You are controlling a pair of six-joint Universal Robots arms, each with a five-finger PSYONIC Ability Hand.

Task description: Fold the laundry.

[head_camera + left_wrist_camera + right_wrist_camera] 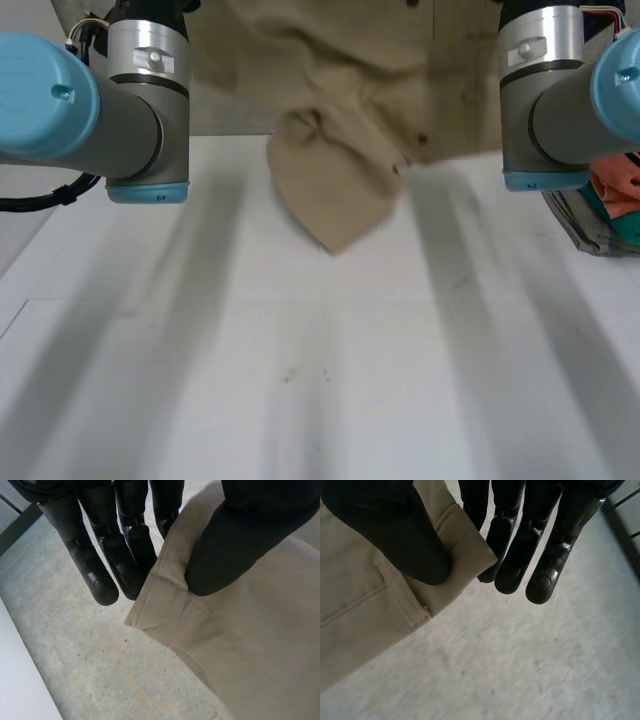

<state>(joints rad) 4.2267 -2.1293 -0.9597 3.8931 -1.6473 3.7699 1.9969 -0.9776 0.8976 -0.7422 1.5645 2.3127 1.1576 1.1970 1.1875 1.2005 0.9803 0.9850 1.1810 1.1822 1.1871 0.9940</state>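
Head view: the shirt point(340, 150) hangs over the table's point(300, 380) far edge, its lowest fold near the table. Left hand point(235, 545) and right hand point(395, 525) each pinch a hemmed corner, thumb against fingers. Spread the corners level and taut before lowering it flat.

The white table point(320, 380) lay open from four round to nine o'clock. A hanging tan garment point(340, 190) blocked twelve o'clock, and a heap of clothes point(610, 205) crowded three o'clock.
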